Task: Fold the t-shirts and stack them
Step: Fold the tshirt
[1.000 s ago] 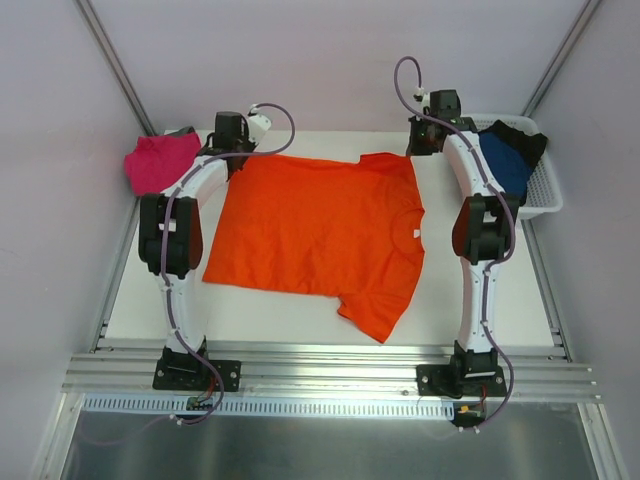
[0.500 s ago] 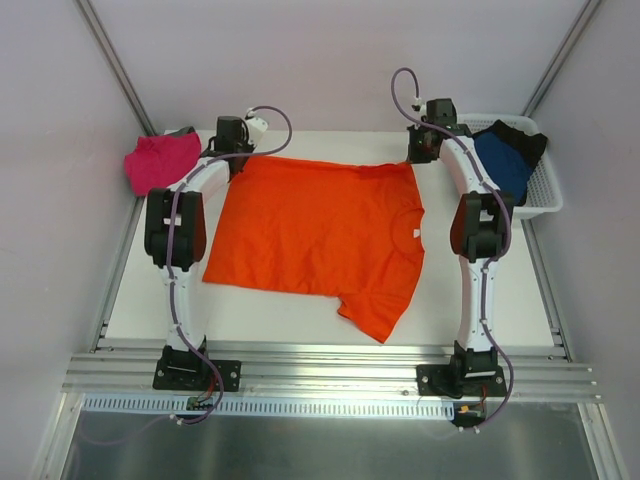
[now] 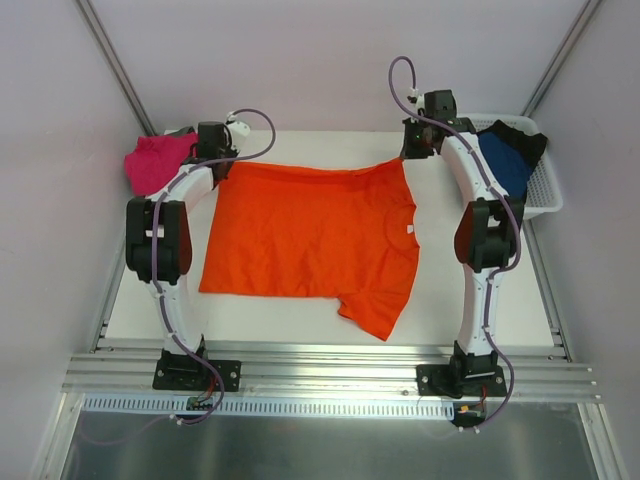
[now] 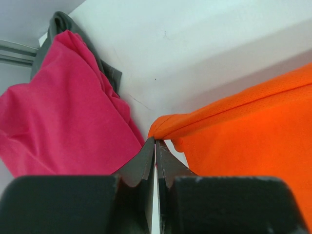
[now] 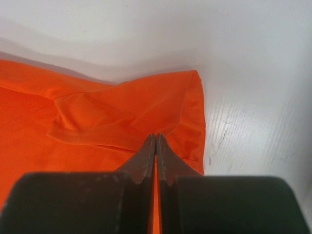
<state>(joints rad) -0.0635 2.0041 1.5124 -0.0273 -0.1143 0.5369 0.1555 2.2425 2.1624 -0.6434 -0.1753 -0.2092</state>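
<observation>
Plainly the orange t-shirt (image 3: 310,235) is light, limp cloth. It lies spread across the middle of the table (image 3: 440,300), collar toward 3 o'clock, and should sag wherever it is unsupported, so corners and seams along its 12 o'clock edge look like the sensible holds. The left gripper (image 4: 156,146) has its jaws pressed fully together on the hem corner at 11 o'clock. The right gripper (image 5: 156,141) is closed just as tight, pinching cloth by the sleeve at 1 o'clock. The wrist views show these pinches, which the top view hides under the wrists. Only the top view shows the dark blue t-shirt (image 3: 503,162) and black t-shirt (image 3: 522,133) in the white mesh basket (image 3: 540,200) at 2 o'clock. The magenta-pink t-shirt (image 4: 63,112), bunched at 10 o'clock, appears in both the top and left wrist views.
</observation>
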